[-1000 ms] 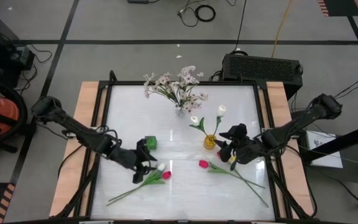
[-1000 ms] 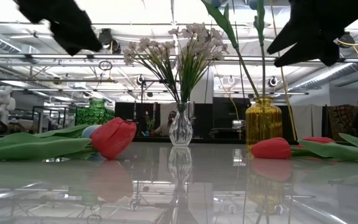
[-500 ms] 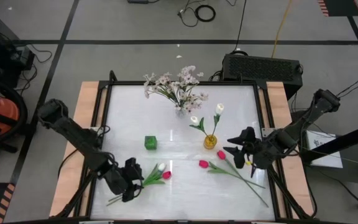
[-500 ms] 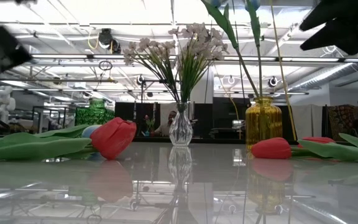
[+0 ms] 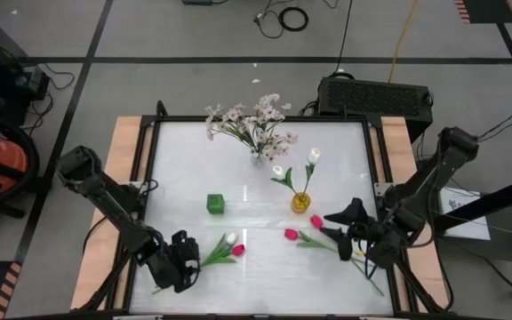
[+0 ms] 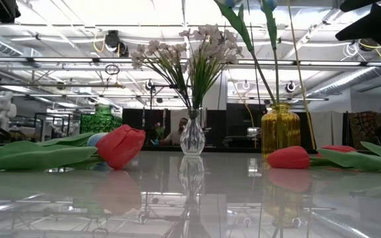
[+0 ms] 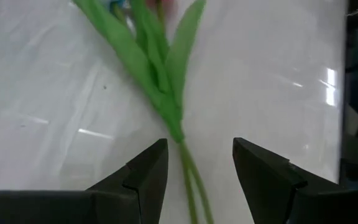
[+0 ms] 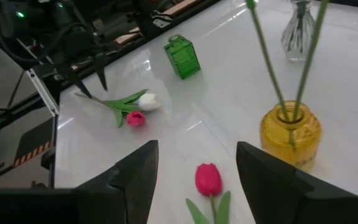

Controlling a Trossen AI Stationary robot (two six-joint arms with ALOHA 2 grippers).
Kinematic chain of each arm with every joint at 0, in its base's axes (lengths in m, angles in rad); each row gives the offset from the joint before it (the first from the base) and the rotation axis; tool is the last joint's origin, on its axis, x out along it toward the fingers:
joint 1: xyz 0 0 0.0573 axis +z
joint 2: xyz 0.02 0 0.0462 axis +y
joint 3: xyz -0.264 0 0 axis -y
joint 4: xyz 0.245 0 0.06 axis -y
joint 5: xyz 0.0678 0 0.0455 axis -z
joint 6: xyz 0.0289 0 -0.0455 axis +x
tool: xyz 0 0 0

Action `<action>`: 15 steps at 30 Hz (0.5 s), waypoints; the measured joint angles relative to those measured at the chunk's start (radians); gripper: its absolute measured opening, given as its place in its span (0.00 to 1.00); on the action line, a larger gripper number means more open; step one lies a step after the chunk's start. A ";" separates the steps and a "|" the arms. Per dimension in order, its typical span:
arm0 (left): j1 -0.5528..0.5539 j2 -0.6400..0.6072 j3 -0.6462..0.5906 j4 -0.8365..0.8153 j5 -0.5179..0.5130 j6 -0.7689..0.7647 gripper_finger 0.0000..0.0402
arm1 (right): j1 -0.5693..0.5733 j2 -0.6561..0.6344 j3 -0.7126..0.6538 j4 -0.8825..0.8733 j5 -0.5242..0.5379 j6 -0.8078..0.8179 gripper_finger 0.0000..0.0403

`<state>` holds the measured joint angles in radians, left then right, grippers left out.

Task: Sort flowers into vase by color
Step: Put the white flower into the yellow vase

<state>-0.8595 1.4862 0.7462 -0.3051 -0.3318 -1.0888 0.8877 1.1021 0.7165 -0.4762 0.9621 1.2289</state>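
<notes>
A white tulip (image 5: 229, 238) and a magenta tulip (image 5: 237, 251) lie side by side on the white table (image 5: 185, 160), near its front. My left gripper (image 5: 190, 256) is open over their green stems (image 7: 188, 163), with one finger on each side and no contact showing. Two more magenta tulips (image 5: 292, 234) (image 5: 316, 220) lie flat at the right. My right gripper (image 5: 338, 228) is open above them, with one bloom (image 8: 208, 178) ahead between its fingers. A yellow vase (image 5: 300, 203) holds two white tulips (image 5: 278, 171). A clear vase (image 5: 257, 158) holds pale blossom sprays (image 5: 249, 117).
A small green glass vase (image 5: 215, 204) stands empty left of the table's middle. Wooden side rails (image 5: 124, 178) border the table. A black box (image 5: 376, 96) sits behind the far right edge. Bare table lies at the far left and between the two tulip groups.
My left gripper has moved from beside the green vase toward the near left, and now stands over the stems of the tulip pair. My right gripper has drawn back from the yellow vase toward the near right edge. The flowers have not moved.
</notes>
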 joint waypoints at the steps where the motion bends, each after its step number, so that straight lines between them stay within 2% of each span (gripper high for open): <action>1: -0.001 0.009 0.000 -0.001 -0.002 -0.006 0.47 | 0.005 0.013 0.000 0.012 0.007 0.002 0.52; 7: -0.016 0.105 -0.001 0.019 0.009 -0.038 0.47 | 0.019 0.081 0.000 0.079 0.015 0.009 0.52; 9: -0.020 0.136 -0.001 0.076 0.009 -0.037 0.46 | 0.019 0.098 0.000 0.094 0.014 0.009 0.52; 15: -0.020 0.197 0.003 0.145 -0.012 -0.030 0.32 | 0.018 0.122 0.000 0.138 0.017 0.009 0.52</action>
<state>-0.8799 1.6836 0.7490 -0.1604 -0.3435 -1.1187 0.9057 1.2243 0.7166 -0.3387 0.9787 1.2376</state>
